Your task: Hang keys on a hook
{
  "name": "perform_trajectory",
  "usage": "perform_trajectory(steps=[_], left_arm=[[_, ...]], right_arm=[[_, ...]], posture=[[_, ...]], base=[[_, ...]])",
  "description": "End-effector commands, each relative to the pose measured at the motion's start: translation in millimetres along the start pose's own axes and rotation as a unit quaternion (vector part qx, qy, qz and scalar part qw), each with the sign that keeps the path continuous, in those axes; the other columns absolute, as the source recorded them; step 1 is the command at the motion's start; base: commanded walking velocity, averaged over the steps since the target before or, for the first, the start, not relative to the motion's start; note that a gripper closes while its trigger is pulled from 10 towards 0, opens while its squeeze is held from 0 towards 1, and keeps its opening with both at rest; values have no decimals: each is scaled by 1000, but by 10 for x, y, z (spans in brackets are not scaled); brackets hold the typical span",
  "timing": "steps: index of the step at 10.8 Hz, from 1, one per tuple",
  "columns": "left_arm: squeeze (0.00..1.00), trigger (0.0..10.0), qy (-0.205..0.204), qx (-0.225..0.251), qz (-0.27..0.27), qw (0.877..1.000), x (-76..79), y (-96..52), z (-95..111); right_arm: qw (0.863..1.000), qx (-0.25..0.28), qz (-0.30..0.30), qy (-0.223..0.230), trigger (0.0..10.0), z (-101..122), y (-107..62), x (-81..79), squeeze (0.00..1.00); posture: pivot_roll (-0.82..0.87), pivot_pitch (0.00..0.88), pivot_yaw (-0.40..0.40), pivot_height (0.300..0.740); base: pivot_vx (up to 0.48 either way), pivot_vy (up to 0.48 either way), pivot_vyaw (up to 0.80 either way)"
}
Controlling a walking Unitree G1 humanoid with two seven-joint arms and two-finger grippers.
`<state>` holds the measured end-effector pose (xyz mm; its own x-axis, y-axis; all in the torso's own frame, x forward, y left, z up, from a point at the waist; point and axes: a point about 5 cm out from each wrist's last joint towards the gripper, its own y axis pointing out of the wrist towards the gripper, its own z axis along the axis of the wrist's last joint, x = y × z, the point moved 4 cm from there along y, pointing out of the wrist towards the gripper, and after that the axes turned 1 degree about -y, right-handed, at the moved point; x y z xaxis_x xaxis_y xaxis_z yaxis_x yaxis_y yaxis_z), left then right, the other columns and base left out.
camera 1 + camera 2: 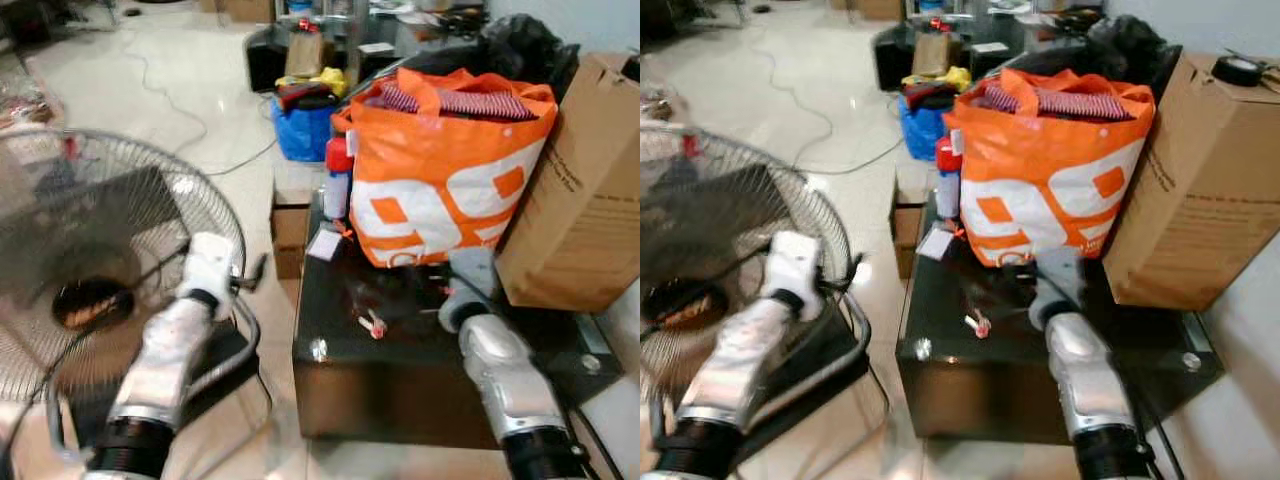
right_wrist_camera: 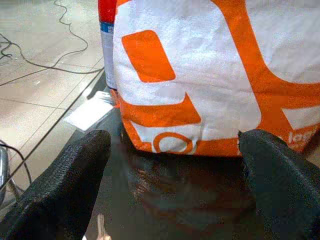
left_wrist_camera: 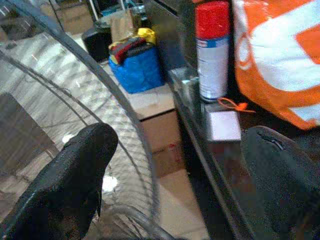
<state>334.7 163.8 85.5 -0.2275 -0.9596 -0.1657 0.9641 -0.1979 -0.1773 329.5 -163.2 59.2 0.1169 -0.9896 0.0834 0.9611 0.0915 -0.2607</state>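
The keys (image 1: 372,323), a small white and red bunch, lie on the black glass table (image 1: 400,380) near its front left. My right gripper (image 2: 175,145) hovers open well above the table behind the keys, facing the orange bag (image 1: 440,170). Its two black fingers (image 2: 65,185) stand wide apart with nothing between them. The keys' tip (image 2: 101,227) shows by one finger in the right wrist view. My left gripper (image 3: 180,140) is open too, held left of the table beside the fan's wire cage (image 1: 90,250).
A red-capped spray can (image 3: 212,50) and a white card (image 3: 223,125) sit at the table's left edge. A tall cardboard box (image 1: 590,190) stands right of the bag. A blue bag (image 1: 303,128) and cables (image 1: 170,90) are on the floor beyond.
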Motion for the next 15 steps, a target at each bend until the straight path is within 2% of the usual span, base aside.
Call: perform_trajectory(steps=[1,4,6,7,8,10,11,13,14,15], left_arm=[[392,10000,4,3,-7,1000,60,20,16],[345,10000,10,0,-7,1000,65,7,-6],[333,10000,35,-24,-56,998,138,-2,-98],[337,10000,46,-36,-80,995,167,-21,-143],[341,10000,56,-48,-99,992,180,-55,-199],[337,10000,63,-55,-119,989,154,-180,-202],[341,10000,64,-55,-126,988,132,-228,-183],[345,10000,79,-60,-154,983,56,-412,-99],[345,10000,80,-61,-156,983,49,-434,-86],[341,10000,83,-62,-162,981,38,-557,-33]], right_arm=[[1000,-9,-8,-7,10000,-21,9,92,1000],[999,-23,17,-23,10000,-74,30,8,1000],[993,-83,59,-65,10000,-295,106,-160,1000],[989,-101,76,-71,10000,-375,130,-227,1000],[988,-109,86,-73,10000,-430,161,-273,1000],[986,-120,109,-50,10000,-495,210,-361,980],[985,-127,112,-30,10000,-513,239,-403,0],[983,-157,95,3,10000,-600,312,-548,0],[983,-158,90,13,10000,-604,320,-566,0],[984,-155,79,40,10000,-610,320,-633,0]], posture=[[-2,0,18,740],[-2,0,11,740],[-8,0,13,740],[-9,0,12,740],[-6,0,6,740],[30,0,-28,740],[43,0,-37,740],[90,0,-66,740],[90,0,-66,740],[101,21,-76,740]], base=[[0,0,0],[0,0,0],[0,0,0],[0,0,0],[0,0,0],[0,0,0],[0,0,0],[0,0,0],[0,0,0],[0,0,0]])
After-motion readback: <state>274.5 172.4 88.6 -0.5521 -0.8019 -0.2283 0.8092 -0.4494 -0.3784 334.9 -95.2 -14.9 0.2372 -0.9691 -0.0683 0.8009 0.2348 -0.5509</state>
